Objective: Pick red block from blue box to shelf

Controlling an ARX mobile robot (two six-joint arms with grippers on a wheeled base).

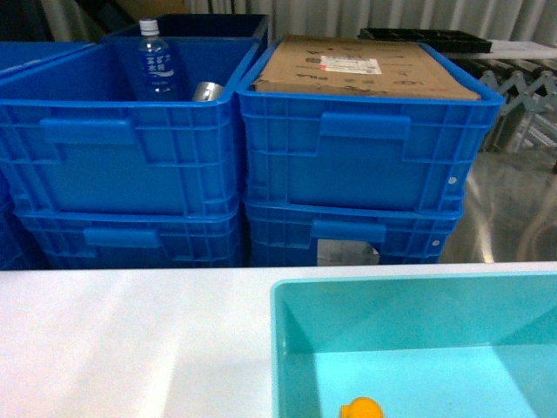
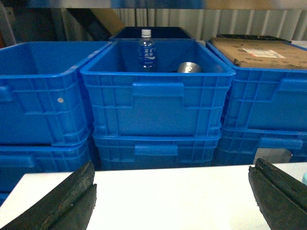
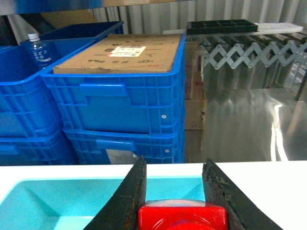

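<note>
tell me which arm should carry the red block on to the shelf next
Right. The right gripper already has the red block between its fingers above the teal bin. The left gripper hangs open and empty over the white tabletop.

The right hand (image 3: 175, 191) has its two dark fingers closed on the red block (image 3: 182, 216). The left hand (image 2: 172, 196) has its fingers spread wide apart, holding nothing.

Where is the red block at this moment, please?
In the right wrist view, the red block sits between the right pincer's fingers, over the turquoise bin on the white table.
</note>
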